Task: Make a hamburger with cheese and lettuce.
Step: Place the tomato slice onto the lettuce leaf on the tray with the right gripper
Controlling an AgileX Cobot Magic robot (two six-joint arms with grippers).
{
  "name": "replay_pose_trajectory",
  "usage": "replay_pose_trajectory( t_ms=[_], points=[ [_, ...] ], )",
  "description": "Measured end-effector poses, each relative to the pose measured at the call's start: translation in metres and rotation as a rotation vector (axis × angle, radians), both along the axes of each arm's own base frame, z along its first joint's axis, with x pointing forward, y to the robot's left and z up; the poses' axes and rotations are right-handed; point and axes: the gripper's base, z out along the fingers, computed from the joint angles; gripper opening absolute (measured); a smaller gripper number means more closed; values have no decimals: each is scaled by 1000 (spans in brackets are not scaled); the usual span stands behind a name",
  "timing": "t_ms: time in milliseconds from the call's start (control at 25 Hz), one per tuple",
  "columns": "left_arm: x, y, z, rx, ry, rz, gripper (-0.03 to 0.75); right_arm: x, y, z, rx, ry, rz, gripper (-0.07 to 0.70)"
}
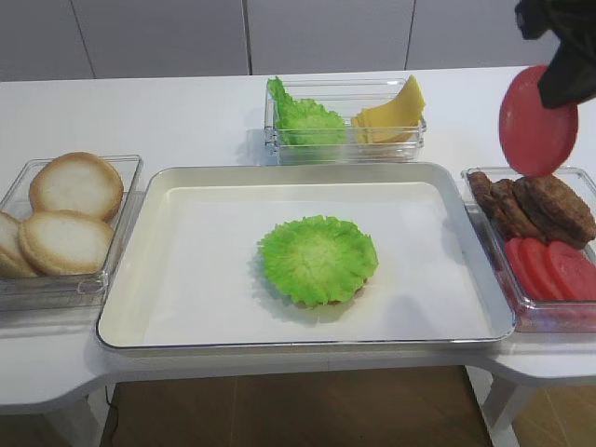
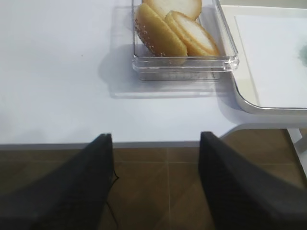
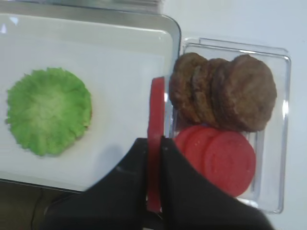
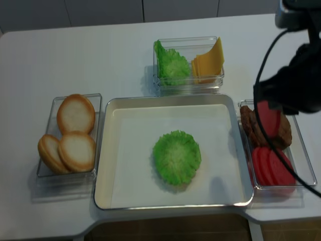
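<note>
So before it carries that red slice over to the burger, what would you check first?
1. Right gripper shut on the tomato slice: ok.
2. Slice lifted above the meat container: ok.
3. Hamburger with its lettuce on top, lying on the tray: ok.
4. Left gripper open, back off the table edge: ok.
5. Cheese on the burger yet: not ok, it sits in its container.

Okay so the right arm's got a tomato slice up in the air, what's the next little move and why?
Probably carry it left over the tray toward the hamburger. The right gripper is shut on the tomato slice, which hangs edge-down above the patty container, while the lettuce-topped bun sits mid-tray with nothing on the leaf. The left gripper is open, off the table's edge.
</note>
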Motion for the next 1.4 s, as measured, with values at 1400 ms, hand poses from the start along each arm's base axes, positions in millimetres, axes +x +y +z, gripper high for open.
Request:
replay_pose_trajectory(
  t_ms=[1400],
  points=[
    [0, 0, 0, 0, -2, 0, 419, 46, 163, -93, -555, -2, 421, 36]
  ],
)
